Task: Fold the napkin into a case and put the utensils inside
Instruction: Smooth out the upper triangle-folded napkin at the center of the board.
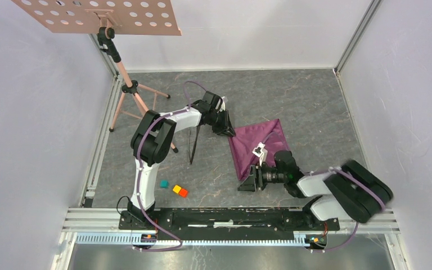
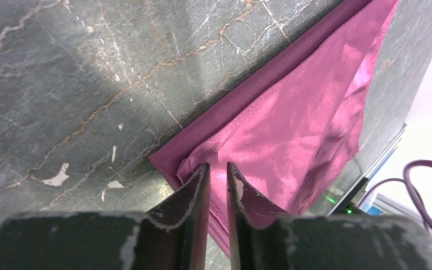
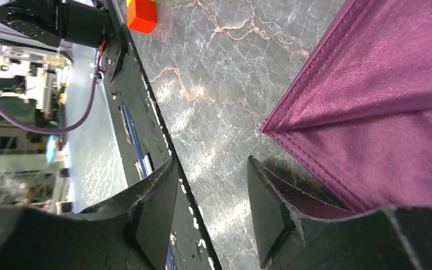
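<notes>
Napkin (image 1: 261, 143) lies folded on the worktop (image 1: 304, 107), with the utensils (image 1: 193, 147) near its left side and not yet inside, so we judge the folding unfinished. The left end effector (image 2: 216, 171) sits at a corner, nearly pressed together, and we cannot tell whether it has caught cloth. The right end effector (image 3: 212, 163) stands spread and empty at the near corner. We read no writing.

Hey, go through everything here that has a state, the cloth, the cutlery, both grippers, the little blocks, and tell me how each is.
napkin: folded in layers, lying flat on the table.
utensils: lying outside the napkin, to its left, unheld.
left gripper: jaws nearly together at a napkin corner; pinch unclear.
right gripper: open, empty, low beside the napkin's near corner.
blocks: loose on the table, untouched.
</notes>
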Tool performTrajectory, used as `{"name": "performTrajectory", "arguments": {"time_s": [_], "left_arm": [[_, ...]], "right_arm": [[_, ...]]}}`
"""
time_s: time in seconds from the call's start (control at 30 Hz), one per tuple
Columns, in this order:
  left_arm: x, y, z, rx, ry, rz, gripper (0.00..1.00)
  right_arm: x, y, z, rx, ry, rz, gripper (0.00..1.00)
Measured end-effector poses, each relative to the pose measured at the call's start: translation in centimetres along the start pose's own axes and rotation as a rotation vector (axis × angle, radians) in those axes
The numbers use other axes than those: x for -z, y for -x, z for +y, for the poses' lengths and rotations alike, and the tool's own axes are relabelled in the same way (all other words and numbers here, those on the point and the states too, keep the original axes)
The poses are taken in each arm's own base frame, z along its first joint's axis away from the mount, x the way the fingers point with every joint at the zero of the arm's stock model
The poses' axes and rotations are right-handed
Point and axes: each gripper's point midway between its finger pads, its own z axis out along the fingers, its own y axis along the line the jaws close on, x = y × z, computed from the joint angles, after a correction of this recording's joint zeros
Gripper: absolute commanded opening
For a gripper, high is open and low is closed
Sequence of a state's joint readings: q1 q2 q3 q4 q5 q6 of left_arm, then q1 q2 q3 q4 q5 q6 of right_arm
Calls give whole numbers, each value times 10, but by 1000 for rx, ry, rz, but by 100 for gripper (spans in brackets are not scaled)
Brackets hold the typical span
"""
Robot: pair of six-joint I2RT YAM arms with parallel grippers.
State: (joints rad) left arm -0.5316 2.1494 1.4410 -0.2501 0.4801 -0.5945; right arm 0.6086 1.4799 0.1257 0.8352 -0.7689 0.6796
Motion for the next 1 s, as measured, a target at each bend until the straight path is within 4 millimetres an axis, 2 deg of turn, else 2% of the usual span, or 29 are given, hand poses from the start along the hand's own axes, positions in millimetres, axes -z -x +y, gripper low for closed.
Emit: {"name": "performTrajectory", "arguments": {"time_s": [0.1,0.2,0.27,0.3,0.33,0.4,0.5,0.6,0.67,0.73,0.83,1.0], "left_arm": [[4,1,-4,16,-7,-6,42],[15,3,-14,22,-16,-22,52],[29,9,-27,14,-37,-49,57],[42,14,-39,3,-56,-74,59],[46,16,-43,-2,-62,-83,61],[74,23,-65,-34,-97,-132,63],[122,23,-94,-82,-146,-207,66],[168,6,-110,-119,-179,-269,68],[194,-18,-108,-134,-185,-296,69],[209,-38,-102,-139,-183,-309,70],[218,-75,-81,-127,-163,-295,71],[222,-121,-47,-96,-111,-268,73]], "right_arm": [[8,10,1,87,-67,-11,62],[20,42,1,207,-185,-67,63],[32,66,-2,271,-290,-117,62],[38,75,-6,286,-346,-135,61],[47,84,-14,291,-423,-152,59],[64,93,-33,273,-562,-172,56],[85,93,-59,228,-723,-175,50],[92,89,-76,190,-809,-144,39],[89,86,-83,173,-828,-118,36],[85,82,-90,158,-846,-86,31],[80,75,-98,141,-854,-52,27],[77,76,-100,135,-851,-61,25]]}}
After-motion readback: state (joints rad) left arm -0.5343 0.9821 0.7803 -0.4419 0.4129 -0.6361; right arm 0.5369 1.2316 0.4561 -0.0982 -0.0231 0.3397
